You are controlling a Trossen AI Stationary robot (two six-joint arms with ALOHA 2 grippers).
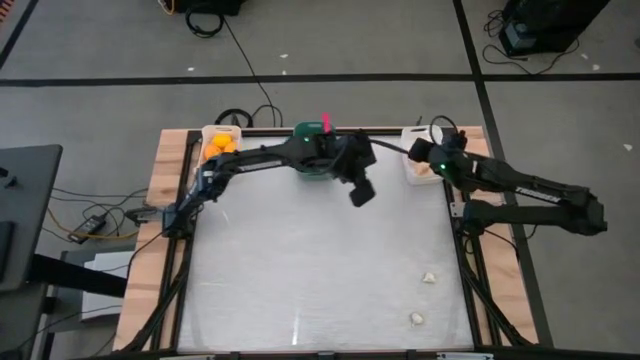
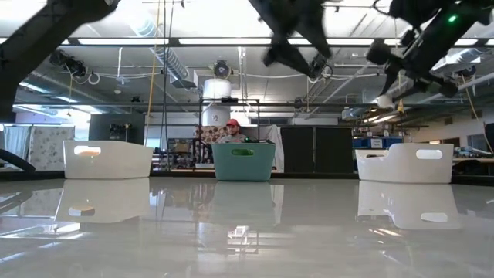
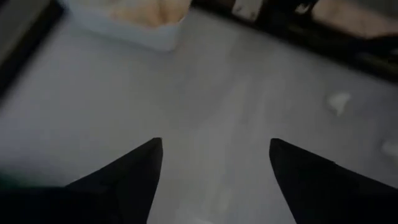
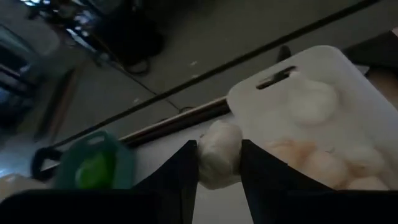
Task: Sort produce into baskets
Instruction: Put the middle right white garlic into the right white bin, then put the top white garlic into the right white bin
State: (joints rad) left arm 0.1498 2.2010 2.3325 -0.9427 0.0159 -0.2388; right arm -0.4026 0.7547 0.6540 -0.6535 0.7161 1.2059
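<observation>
Right wrist cam shows the right hand [image 4: 219,163] pinching a garlic bulb [image 4: 219,152] beside the white basket [image 4: 348,93]; left hand [image 3: 214,171] is spread over bare worktop [image 3: 205,106].

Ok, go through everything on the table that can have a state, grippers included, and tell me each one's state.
left gripper: open, empty, above the table near the teal basket
right gripper: shut on a garlic bulb, beside the right white basket
right white basket: holds several bulbs
left white basket: holds orange fruit
teal basket: holds something green
two loose bulbs: lying on the table
</observation>
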